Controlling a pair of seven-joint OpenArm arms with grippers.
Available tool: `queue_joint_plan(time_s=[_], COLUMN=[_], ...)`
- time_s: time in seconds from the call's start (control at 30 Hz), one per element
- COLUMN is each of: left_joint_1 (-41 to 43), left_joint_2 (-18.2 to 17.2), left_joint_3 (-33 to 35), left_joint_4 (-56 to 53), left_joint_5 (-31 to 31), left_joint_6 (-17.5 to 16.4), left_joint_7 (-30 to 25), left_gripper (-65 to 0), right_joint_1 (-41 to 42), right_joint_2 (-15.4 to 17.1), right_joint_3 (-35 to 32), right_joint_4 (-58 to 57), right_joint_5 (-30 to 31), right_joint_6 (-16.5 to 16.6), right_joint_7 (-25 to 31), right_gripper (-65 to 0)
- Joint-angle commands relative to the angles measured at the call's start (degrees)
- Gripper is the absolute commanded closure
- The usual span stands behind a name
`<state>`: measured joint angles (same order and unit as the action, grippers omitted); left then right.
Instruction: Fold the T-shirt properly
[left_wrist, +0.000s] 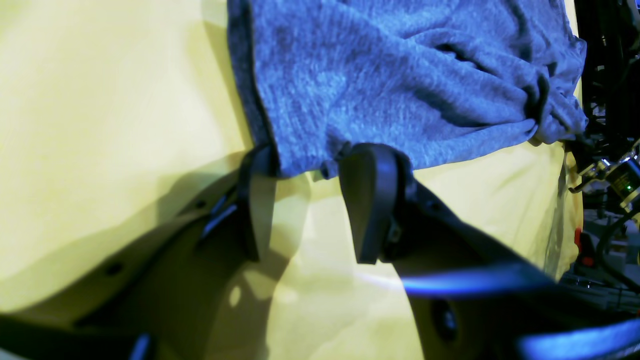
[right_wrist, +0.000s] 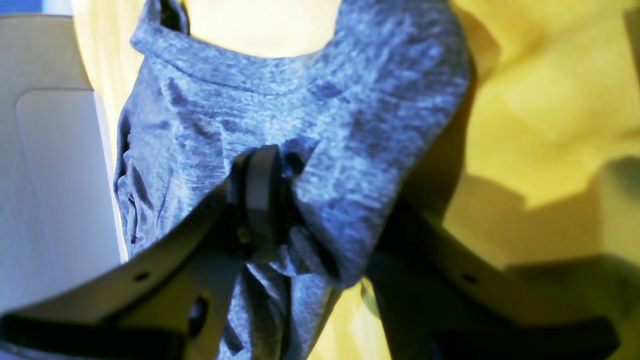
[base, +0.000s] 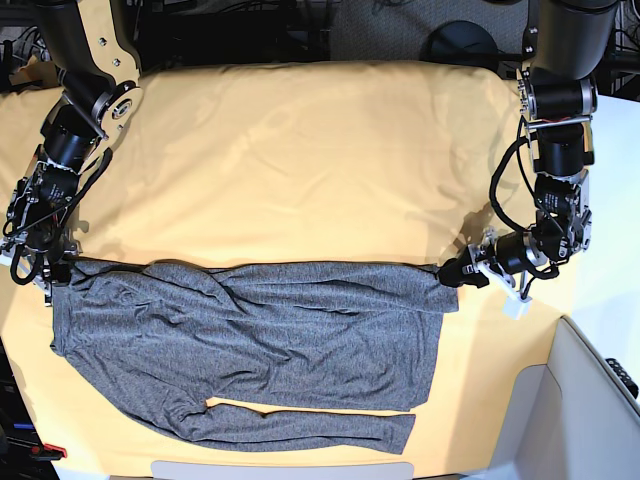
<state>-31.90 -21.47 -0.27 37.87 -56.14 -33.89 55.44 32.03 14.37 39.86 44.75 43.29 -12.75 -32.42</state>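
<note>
The shirt (base: 250, 340) lies across the near half of the yellow sheet (base: 300, 150), its long side running left to right; its body looks doubled over once along its length, so a first fold seems done, though I judge this from the lie of the cloth only; one sleeve (base: 300, 425) trails flat along the near edge, not yet tucked in, and the cloth near the left end is rumpled; cross folds and smoothing appear to be left.

The right gripper (right_wrist: 280, 200) is at the shirt's left upper corner in the base view, near the collar (right_wrist: 240, 75); one jaw presses into a bunch of knit, and the other is hidden under the fabric, so it appears to be pinching the shirt, though how firmly I cannot tell; the left gripper (left_wrist: 305, 175) is at the opposite upper corner, its jaws standing apart with the hem (left_wrist: 350, 160) drooping between and over their tips; whether it truly holds the hem I cannot tell, as the jaws look spread rather than pressed together.

Room: the far half of the sheet is bare and wide, good for lifting or carrying the top edge; the near side is tight, with the sleeve close to the sheet's edge; a white surface (base: 590, 400) lies just off the near right corner, and the left end of the shirt sits close to the sheet's left border.
</note>
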Motion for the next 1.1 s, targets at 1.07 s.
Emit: queue_joint_plan(time_s=[1.07], left_joint_1=[-2.4], left_joint_2=[4.0], left_joint_3=[-0.3], left_joint_4=[0.6], left_joint_5=[11.7], left_joint_6=[7.0], left_joint_7=[-2.4], left_gripper=[-31.3], right_joint_1=[-2.0], right_joint_2=[-0.8], right_joint_3=[-0.2], right_joint_4=[-0.8], right_joint_5=[-1.1], right_joint_6=[-1.7], right_joint_7=[-2.8], right_gripper=[0.0])
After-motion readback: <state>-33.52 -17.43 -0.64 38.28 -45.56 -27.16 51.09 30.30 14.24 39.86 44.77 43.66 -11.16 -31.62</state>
